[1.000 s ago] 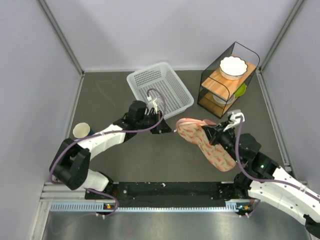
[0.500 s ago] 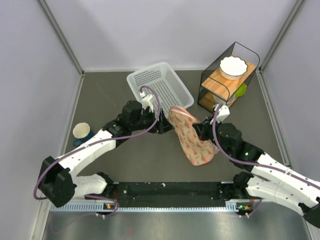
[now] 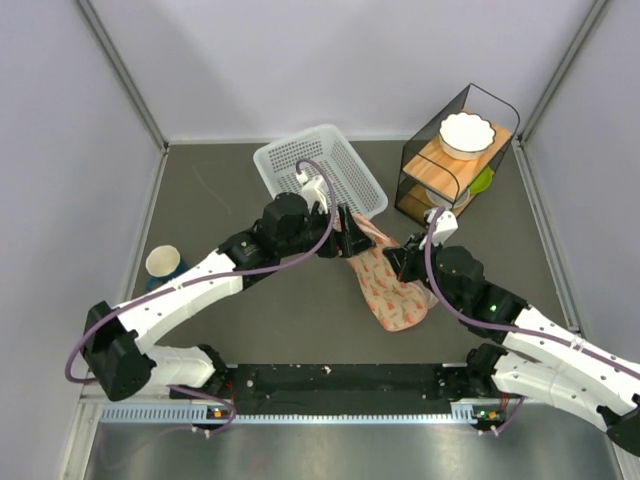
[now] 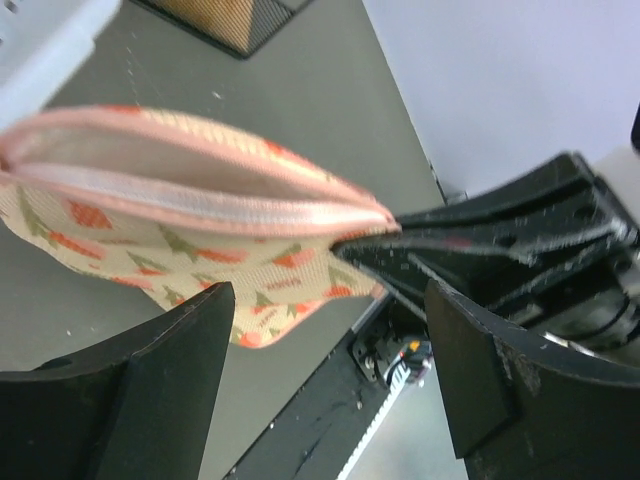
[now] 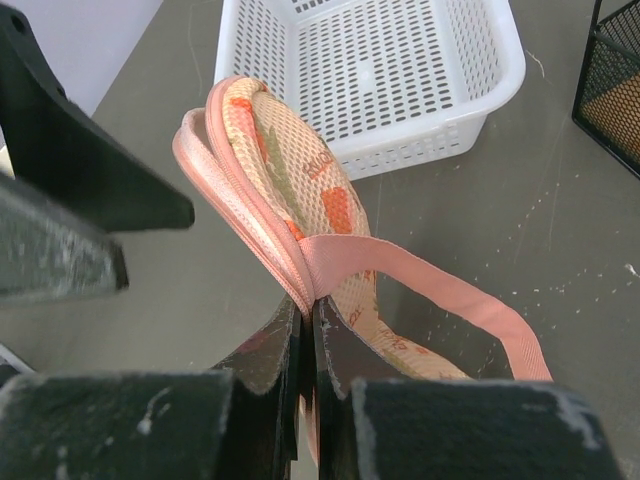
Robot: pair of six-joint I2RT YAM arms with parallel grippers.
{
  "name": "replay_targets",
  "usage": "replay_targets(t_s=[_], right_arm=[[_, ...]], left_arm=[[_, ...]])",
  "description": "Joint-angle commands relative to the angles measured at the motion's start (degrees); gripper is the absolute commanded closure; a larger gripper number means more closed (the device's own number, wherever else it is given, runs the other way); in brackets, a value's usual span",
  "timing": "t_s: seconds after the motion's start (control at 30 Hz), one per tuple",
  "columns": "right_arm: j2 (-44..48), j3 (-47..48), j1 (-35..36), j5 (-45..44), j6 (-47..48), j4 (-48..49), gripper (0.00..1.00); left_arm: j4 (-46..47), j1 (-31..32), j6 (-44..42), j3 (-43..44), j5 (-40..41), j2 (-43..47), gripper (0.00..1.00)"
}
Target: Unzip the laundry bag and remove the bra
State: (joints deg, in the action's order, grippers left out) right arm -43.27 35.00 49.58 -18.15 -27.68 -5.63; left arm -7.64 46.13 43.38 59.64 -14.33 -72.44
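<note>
Pinching claw: the right gripper point(image 5: 308, 322) has its jaws pressed together on the pink trim of the laundry bag point(image 5: 290, 170); the trim runs straight into the closed tips

Free claw: the left gripper point(image 4: 330, 300) stands with its jaws wide apart and nothing clamped between them; one end of the bag sits just beyond the gap

Bag, place: seen from above, the laundry bag point(image 3: 392, 290) is just in front of the basket point(image 3: 290, 138), off its near right corner; its upper end is raised beside the basket's near wall and its lower end points away from the basket toward the arm bases

Bag, state: the left wrist view shows the laundry bag point(image 4: 200, 225) gaping along its top edge, with pale lining between two pink trims; the outside is beige-pink with small red-orange prints

Strap: a pink strap point(image 5: 450, 300) loops from the pinched trim, on the side away from the basket point(image 5: 380, 60)

Claws from above: the left gripper point(image 3: 348, 235) is over the bag's upper end; the right gripper point(image 3: 394, 264) is at the bag's right edge, farther from the basket

Rack: a wire rack point(image 3: 440, 175) stands just right of the basket; a white bowl point(image 3: 467, 133) sits on its top shelf

Cup: a paper cup point(image 3: 163, 262) stands on the table point(image 3: 250, 310), well to the left of the basket and nearer the arm bases
</note>
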Motion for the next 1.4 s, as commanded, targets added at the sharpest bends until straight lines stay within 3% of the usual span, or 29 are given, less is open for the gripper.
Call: replay_targets(t_s=[0.0,0.27,0.53,0.63,0.73,0.77,0.97,1.0,1.07,1.13,1.17,1.2,1.27,1.37], right_arm=[[0.7,2.3,-0.5,1.1,0.2,1.1,1.00],[2.6,1.9,-0.5,-0.6,-0.4,-0.3,1.00],[3.5,1.6,-0.5,0.2,0.0,-0.9,1.00],[3.6,1.6,-0.5,0.7,-0.1,-0.8,1.00],[3.6,1.6,-0.5,1.0,0.0,-0.9,1.00],[3.7,1.6,-0.5,1.1,-0.1,-1.0,1.00],[4.9,1.5,-0.5,0.9,0.0,-1.7,1.00],[5.1,1.4,-0.5,0.6,0.0,-2.2,1.00],[5.5,1.6,-0.5,-0.7,0.1,-3.0,1.00],[5.7,1.9,-0.5,-1.7,1.2,-4.6,0.73],[5.8,2.6,-0.5,-2.5,1.6,-5.9,0.55],[6.3,3.1,-0.5,-3.6,2.3,-7.0,0.30],[7.0,4.8,-0.5,-7.1,3.0,-10.6,0.14],[8.3,8.1,-0.5,-10.0,4.5,-14.7,0.12]], left_arm=[[-1.3,0.1,1.7,5.0,7.2,-3.0,0.20],[0.9,0.0,2.2,6.3,8.2,-6.6,0.23],[3.6,-0.1,2.3,5.1,7.6,-7.2,0.14],[4.3,-0.1,2.4,5.4,6.9,-7.8,0.15],[4.8,-0.1,2.7,6.1,5.3,-9.5,0.26],[4.7,-0.1,2.6,6.4,4.6,-10.1,0.41],[4.4,-0.2,2.5,6.6,2.3,-12.3,0.78],[4.2,-0.2,2.4,6.4,2.4,-12.0,0.93],[3.9,-0.2,2.0,6.0,2.2,-11.8,1.00],[3.3,-0.4,1.6,5.2,1.5,-11.4,1.00],[3.2,-0.6,1.2,5.0,1.1,-11.1,1.00],[3.2,-0.8,0.8,4.1,0.1,-10.6,1.00],[3.2,-1.1,-0.4,3.0,-1.5,-10.1,1.00],[5.1,-2.2,-2.1,0.1,-6.9,-8.7,1.00]])
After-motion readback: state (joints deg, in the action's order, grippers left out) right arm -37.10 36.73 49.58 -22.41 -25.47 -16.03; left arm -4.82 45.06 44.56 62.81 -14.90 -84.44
